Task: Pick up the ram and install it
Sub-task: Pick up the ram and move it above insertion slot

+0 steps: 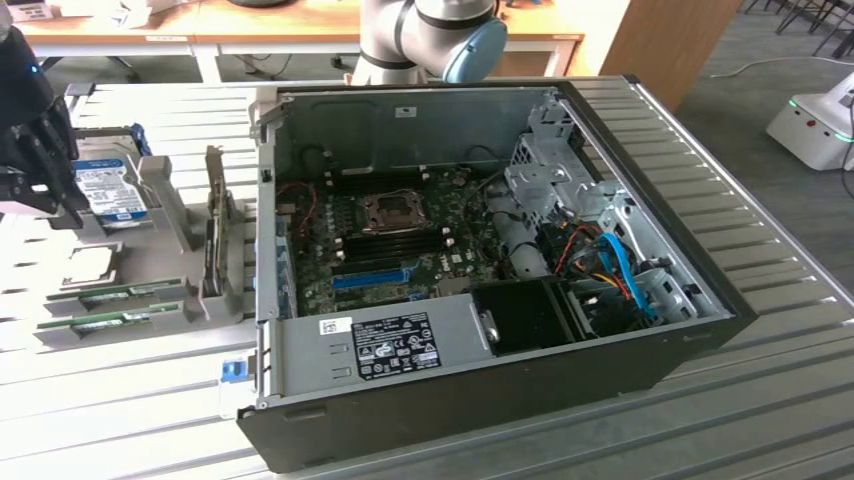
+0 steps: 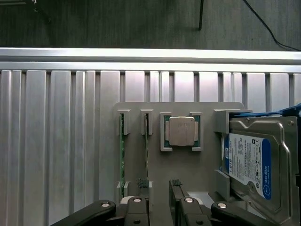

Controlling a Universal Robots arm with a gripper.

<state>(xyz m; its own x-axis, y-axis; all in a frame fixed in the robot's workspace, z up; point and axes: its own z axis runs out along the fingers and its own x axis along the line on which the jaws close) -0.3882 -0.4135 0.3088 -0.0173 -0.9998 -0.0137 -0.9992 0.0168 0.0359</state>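
Two ram sticks stand on edge in a grey holder (image 2: 155, 117): thin green boards, one (image 2: 146, 141) beside the other (image 2: 122, 150). In the exterior view the same ram sticks (image 1: 131, 293) (image 1: 110, 321) lie at that view's left. My gripper (image 2: 159, 187) hovers open above the holder with nothing between its fingers. One fingertip (image 2: 142, 184) is over the end of the inner ram stick. In the exterior view the gripper (image 1: 30, 195) is at the far left, apart from the open computer case (image 1: 694, 330).
A silver CPU (image 2: 181, 131) and a hard drive with a blue label (image 2: 249, 165) share the holder. Inside the case are the motherboard's black memory slots (image 1: 400, 243), a blue slot (image 1: 367, 280) and a drive cage (image 1: 547, 170). The ribbed metal table (image 1: 747, 410) surrounds everything.
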